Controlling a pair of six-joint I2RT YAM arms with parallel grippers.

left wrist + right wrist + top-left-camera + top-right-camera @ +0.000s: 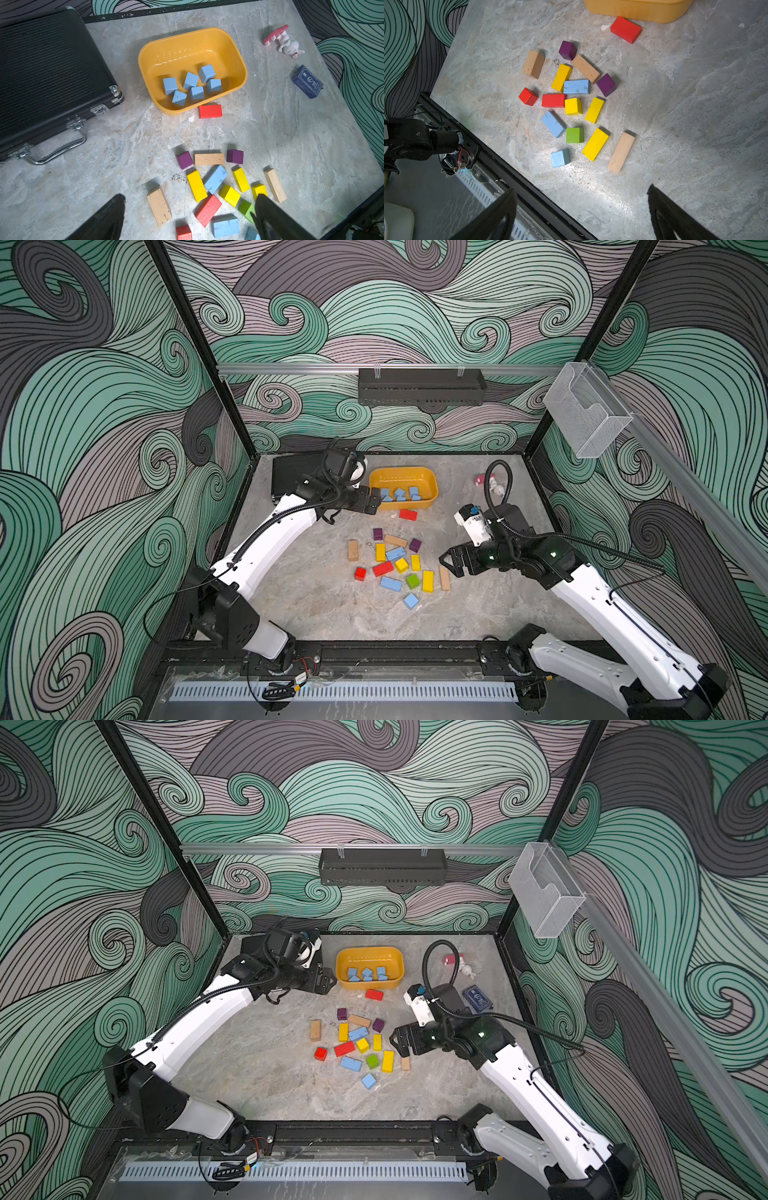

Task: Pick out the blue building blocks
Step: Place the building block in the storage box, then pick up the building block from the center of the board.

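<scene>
The left gripper (190,197) is holding its black fingers (108,216) spread wide and empty beside the rounded yellow plastic tub (197,44). The right gripper (582,189) is gaping empty too, above the marbled grey tabletop (695,104). The left wrist view is showing six matte light-blue cubes (191,80) lying inside the tub, while the right wrist view is catching only its outer wall. Three more light-blue blocks (576,86), two bars and one cube, are lying on the tabletop among four yellow blocks (595,144), three red blocks (554,100), three tan blocks (620,153), two purple cubes (606,84) and one green cube (574,135).

Bright, even light; short soft shadows; glare on the tabletop (602,195) just beside the green block (574,135); top views bend at edges
</scene>
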